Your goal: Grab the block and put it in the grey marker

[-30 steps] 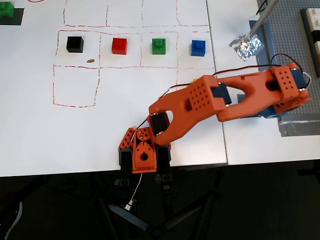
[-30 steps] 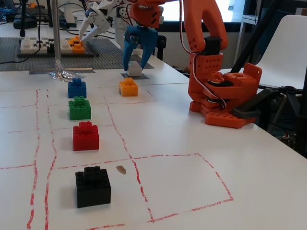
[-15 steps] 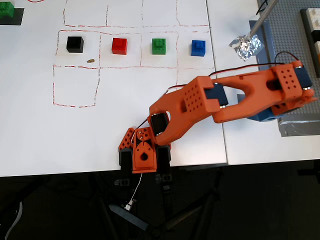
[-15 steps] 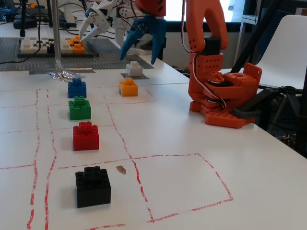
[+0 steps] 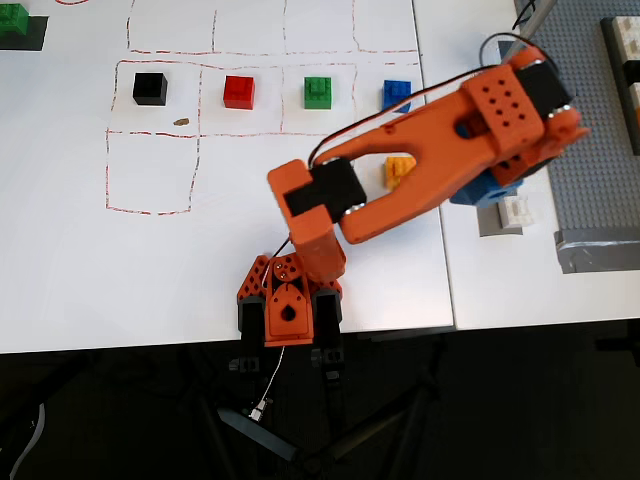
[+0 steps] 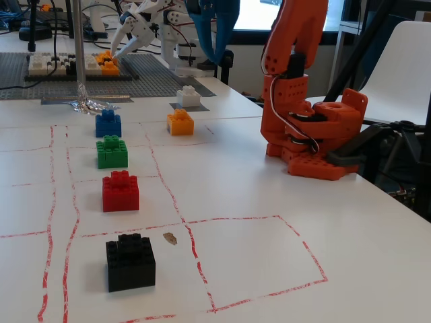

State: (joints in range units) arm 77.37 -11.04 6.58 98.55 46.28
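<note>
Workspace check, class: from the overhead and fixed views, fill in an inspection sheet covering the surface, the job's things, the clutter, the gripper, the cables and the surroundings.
Surface: white table with red hand-drawn grid lines.
Job's things: white block sits on the grey marker, free of the gripper.
Clutter: black brick, red brick, green brick and blue brick in a row; orange-yellow brick beside the marker; crumpled foil; small brown scrap.
Gripper: blue gripper raised above the block, holding nothing; essentially closed.
Cables: red and black wires along the arm.
Surroundings: grey studded baseplate; white chair.
</note>
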